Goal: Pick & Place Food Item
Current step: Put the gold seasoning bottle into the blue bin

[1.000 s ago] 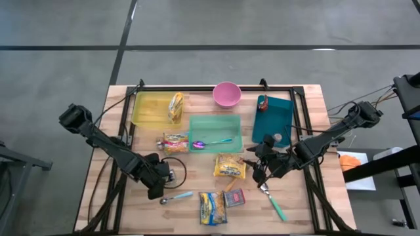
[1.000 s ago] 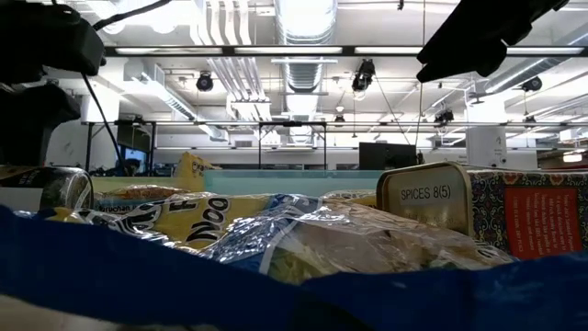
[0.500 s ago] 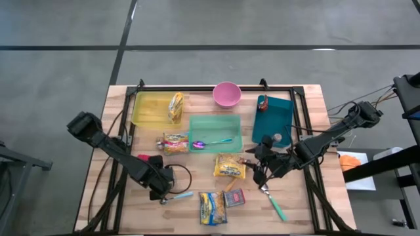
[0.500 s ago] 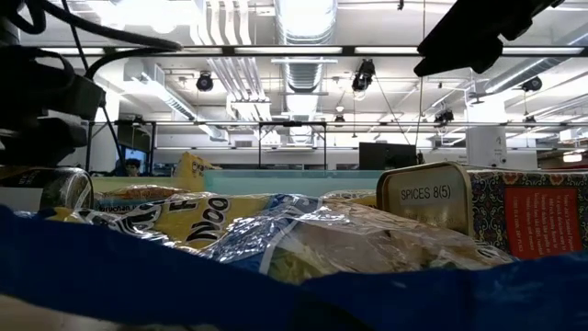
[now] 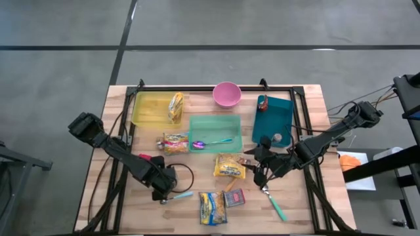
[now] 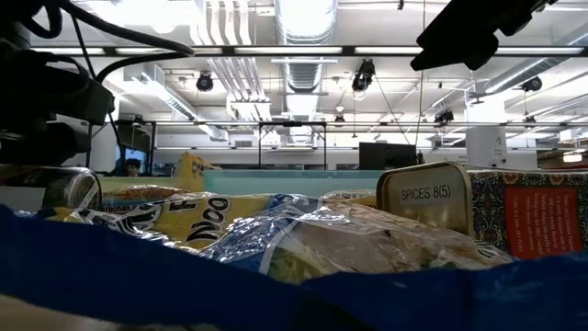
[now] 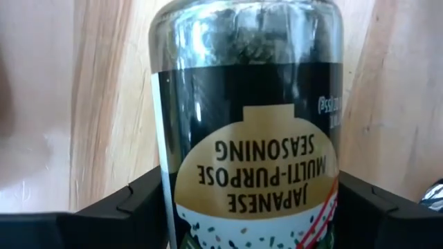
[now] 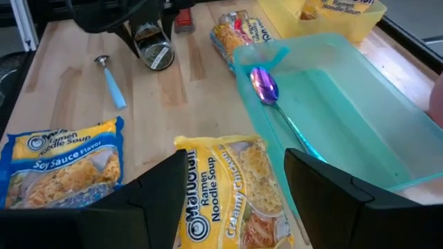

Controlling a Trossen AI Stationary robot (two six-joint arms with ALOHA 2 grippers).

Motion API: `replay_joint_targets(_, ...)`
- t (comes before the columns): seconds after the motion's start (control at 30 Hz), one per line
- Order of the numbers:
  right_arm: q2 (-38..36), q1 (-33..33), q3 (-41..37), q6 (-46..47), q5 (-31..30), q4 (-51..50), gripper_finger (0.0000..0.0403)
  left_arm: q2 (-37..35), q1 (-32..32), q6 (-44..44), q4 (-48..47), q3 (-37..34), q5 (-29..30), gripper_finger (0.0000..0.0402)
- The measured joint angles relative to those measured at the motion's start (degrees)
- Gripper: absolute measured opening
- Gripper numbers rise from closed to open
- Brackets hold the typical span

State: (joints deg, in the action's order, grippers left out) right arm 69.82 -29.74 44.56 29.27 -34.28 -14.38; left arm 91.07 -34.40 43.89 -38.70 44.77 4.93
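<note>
Table (image 5: pixel 118 131): pale, matt wood planks with visible grain. Seasoning jar (image 7: pixel 249 124): clear glossy glass, wrapped in a black and gold printed label. Ramen packet (image 8: pixel 232 190): crinkled, shiny yellow film. Green bin (image 8: pixel 346 117): translucent smooth plastic. Spoon (image 8: pixel 265 86) in it: polished, iridescent metal bowl. Gripper fingers (image 7: pixel 131 207): matt black plastic.

A spoon (image 5: pixel 211 141) lies in the middle bin (image 5: pixel 215 133), with a ramen packet (image 5: pixel 230 166) just before it
</note>
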Motion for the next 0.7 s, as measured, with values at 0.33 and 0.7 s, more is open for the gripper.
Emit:
replay_joint_targets(0.33,0.01,-0.15,0.05,-11.31,0.50,0.38,0.0237,0.05,5.10,4.61,3.33,2.25,-7.83,0.0282)
replay_joint_targets(0.7,4.67,-1.96,5.35,-33.41,-0.25,1.91,0.0237,-0.11,12.18,5.79,8.28,6.09,-14.72,0.0281)
